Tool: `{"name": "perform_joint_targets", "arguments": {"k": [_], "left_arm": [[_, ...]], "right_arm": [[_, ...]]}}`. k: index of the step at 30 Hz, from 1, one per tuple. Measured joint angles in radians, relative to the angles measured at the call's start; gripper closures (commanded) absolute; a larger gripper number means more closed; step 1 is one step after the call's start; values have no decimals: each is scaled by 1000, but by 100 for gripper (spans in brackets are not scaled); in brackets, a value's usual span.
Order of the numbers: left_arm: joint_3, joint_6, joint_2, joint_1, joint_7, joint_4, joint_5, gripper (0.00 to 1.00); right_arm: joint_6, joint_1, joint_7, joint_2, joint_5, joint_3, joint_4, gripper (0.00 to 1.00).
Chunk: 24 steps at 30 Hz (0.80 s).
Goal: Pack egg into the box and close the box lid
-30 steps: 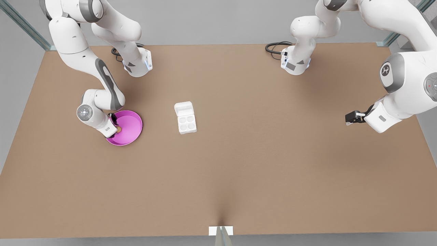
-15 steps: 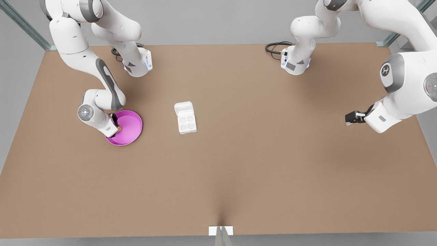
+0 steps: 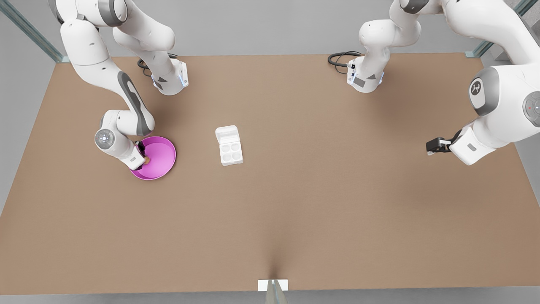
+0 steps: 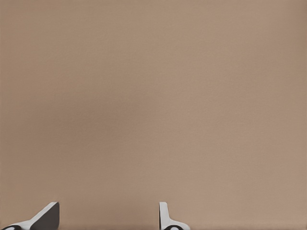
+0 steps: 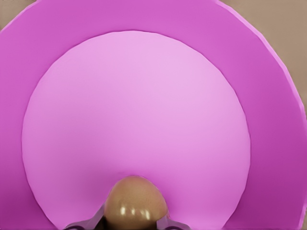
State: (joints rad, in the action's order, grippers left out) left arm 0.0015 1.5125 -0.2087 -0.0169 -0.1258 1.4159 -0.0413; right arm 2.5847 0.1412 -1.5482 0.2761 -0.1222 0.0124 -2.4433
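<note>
One egg in right hand; four cups bare.

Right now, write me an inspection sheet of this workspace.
Surface: brown table, flat.
Job's things: egg over the pink plate, between the right end effector's fingers; box near mid-table, four cups empty; box lid open, lying flat behind the tray.
Clutter: nothing seen beyond the plate.
End effectors: right end effector shut on the egg at the plate; left end effector open, waiting above bare table at the front view's right.
Cables: black cable at the far edge.
Surroundings: grey wall, metal frame posts.
</note>
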Motion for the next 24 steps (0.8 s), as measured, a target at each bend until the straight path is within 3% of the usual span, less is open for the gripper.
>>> {"name": "perform_joint_targets", "arguments": {"k": [8,13,19,24], "left_arm": [[0,0,2,0,0,0,0,0],[-3,0,2,0,1,-7,-3,0],[-5,-2,-3,11,11,-25,-11,0],[-6,-3,-8,48,58,-29,-17,0]], "right_arm": [[-7,-8,1,-8,30,34,29,40],[-106,-57,60,18,319,235,175,40],[-110,-355,255,124,509,239,338,40],[-113,-428,285,113,523,239,303,40]]}}
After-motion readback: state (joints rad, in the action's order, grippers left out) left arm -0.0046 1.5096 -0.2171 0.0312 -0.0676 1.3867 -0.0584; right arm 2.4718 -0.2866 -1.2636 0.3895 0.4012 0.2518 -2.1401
